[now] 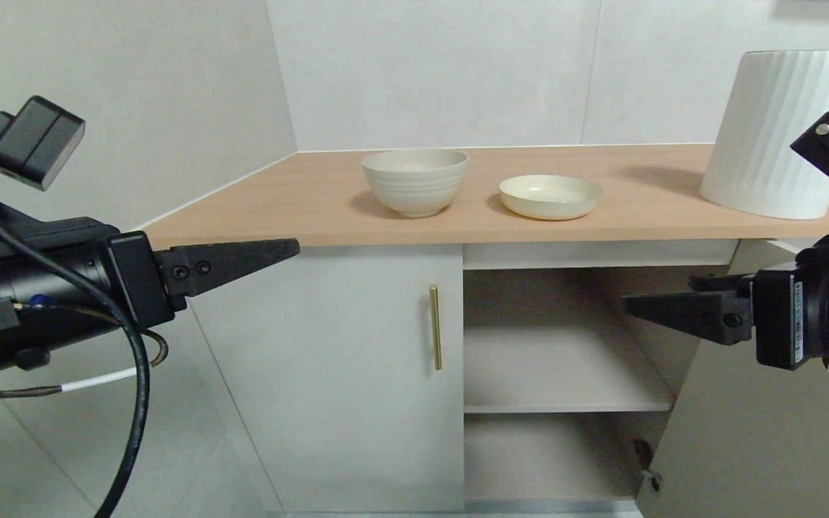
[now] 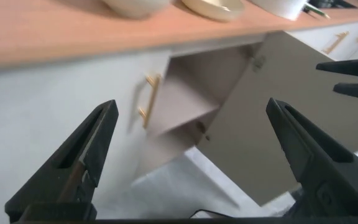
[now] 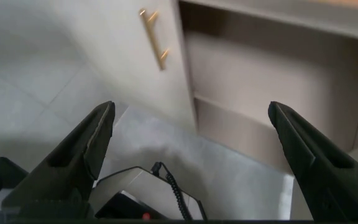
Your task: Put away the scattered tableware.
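Two things wait up on the counter [image 1: 299,208]: bowl [image 1: 414,181] nearer the wide-open left claw [image 2: 191,104], plate [image 1: 550,196] nearer the wide-open right claw [image 3: 190,106].

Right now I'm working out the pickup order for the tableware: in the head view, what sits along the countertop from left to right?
deep ribbed bowl → shallow cream dish → tall white ribbed container
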Tool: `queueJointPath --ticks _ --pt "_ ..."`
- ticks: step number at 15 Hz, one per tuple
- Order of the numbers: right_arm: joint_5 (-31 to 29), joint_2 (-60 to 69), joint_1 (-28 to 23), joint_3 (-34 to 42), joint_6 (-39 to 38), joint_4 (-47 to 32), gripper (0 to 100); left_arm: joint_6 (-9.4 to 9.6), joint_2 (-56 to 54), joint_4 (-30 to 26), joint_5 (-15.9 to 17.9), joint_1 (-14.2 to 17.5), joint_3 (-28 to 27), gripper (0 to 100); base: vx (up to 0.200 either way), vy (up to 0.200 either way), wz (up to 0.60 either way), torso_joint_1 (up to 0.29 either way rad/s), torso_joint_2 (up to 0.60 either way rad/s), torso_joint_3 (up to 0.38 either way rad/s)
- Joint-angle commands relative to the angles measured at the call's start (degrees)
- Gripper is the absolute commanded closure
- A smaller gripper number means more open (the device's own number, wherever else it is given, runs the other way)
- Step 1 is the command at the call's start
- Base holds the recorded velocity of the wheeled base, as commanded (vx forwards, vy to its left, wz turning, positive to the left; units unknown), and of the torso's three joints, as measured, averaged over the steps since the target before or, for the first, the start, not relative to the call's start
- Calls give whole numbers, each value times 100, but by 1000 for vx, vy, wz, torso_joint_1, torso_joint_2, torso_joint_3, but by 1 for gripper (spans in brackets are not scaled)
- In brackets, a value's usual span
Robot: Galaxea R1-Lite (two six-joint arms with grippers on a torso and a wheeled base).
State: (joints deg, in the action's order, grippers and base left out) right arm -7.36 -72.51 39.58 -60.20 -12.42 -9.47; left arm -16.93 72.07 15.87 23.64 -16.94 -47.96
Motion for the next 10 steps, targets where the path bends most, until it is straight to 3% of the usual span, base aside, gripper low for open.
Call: queueJointPath --ticks 1,2,5,10 --pt "7 -44 6 17 3 -2 0 -3 26 4 -8 -2 6 0 200 0 0 7 7 -2" --pt "7 -53 6 17 3 -2 0 -3 9 4 -8 -2 6 0 200 0 0 7 2 -2" --pt "7 -18 14 52 3 -2 0 -3 -360 4 1 -230 32 0 0 0 0 0 0 0" --pt "16 -53 14 52 12 -2 0 -12 -316 4 1 -239 32 0 0 0 0 0 0 0"
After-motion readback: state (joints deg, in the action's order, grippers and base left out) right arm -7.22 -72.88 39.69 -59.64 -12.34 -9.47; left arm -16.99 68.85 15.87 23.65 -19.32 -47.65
